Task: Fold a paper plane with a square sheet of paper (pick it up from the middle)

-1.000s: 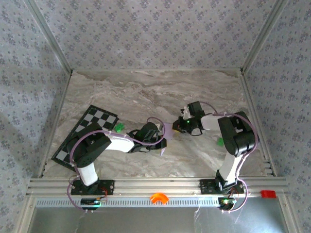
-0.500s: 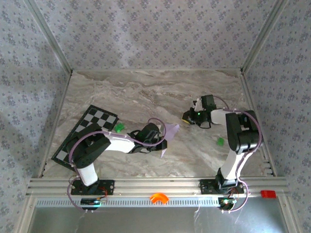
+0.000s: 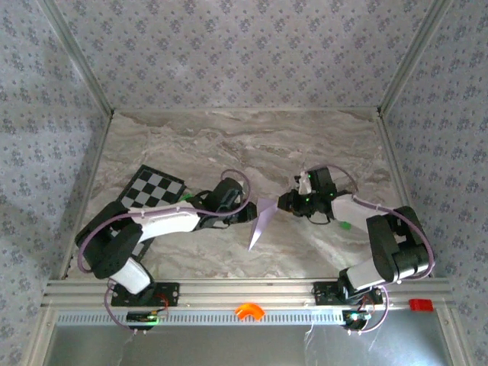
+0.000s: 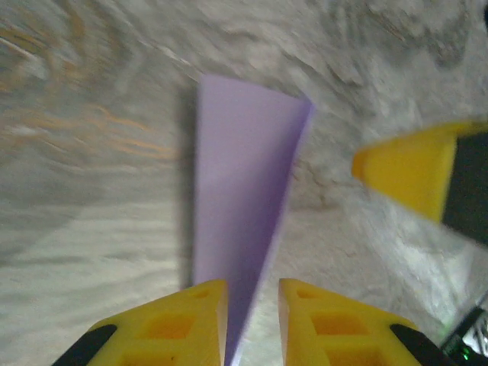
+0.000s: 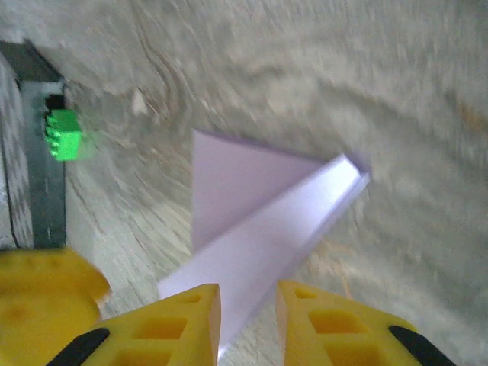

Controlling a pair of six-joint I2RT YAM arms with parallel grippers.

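The paper plane [image 3: 262,221] sits at mid-counter [image 3: 191,152] between the two arms. Its narrow end points free toward the front, clear of the left end effector [image 4: 252,324], and a folded wing reaches toward the right end effector [image 5: 248,320], and both sets of jaws stand slightly parted, not clamped. It looks feather-light and limp across its flat panels, stiffer along the creases, and easy to crush or slide on the smooth surface, so the layered centre fold seems the safest place for a gentle pinch.
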